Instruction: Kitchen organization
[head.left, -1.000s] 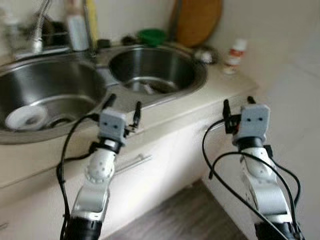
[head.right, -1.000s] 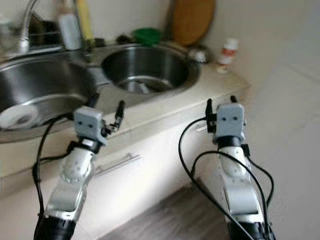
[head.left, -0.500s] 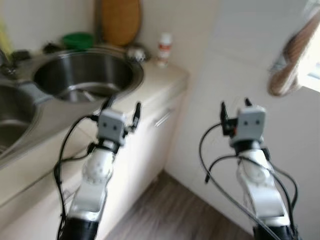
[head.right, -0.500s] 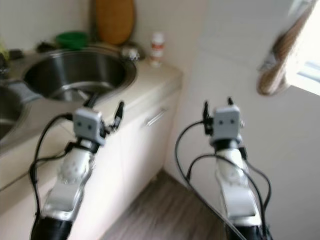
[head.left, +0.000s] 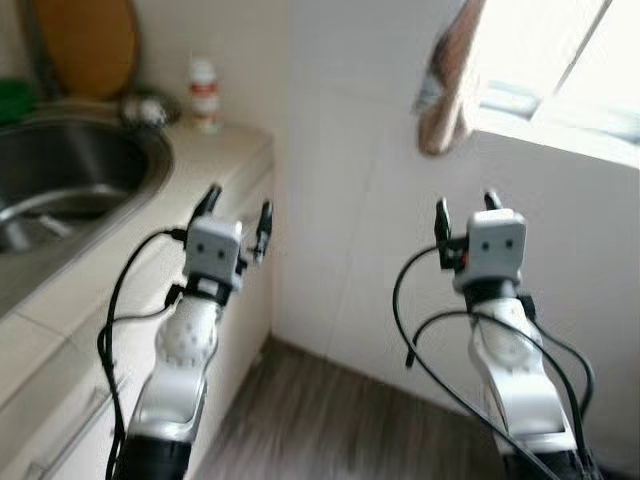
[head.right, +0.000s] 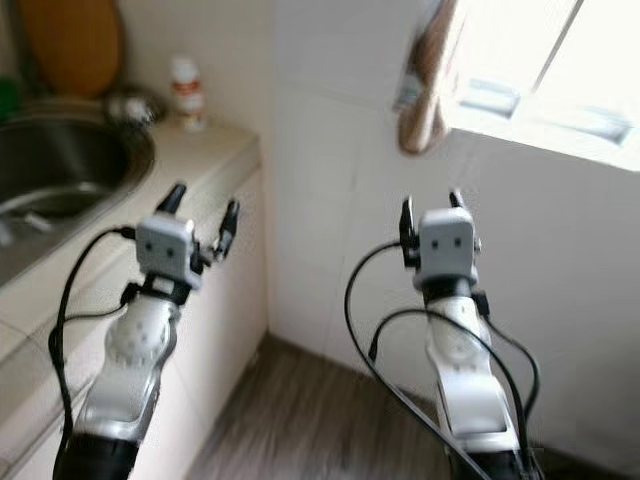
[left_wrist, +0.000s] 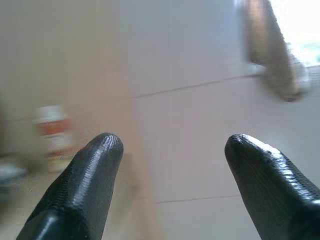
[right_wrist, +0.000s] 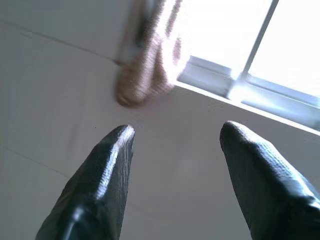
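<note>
Both the left gripper (head.left: 236, 207) and right gripper (head.left: 464, 205) hang spread and empty before a tiled wall (head.left: 340, 200), sink (head.left: 70, 180) leftward.

Head stereo pair looks forward-down over both arms at beige counter end (head.left: 215, 150) and white tiled wall (head.left: 350, 200). Wrist cameras face wall closely; all share hanging tan cloth (right_wrist: 147, 55).
</note>
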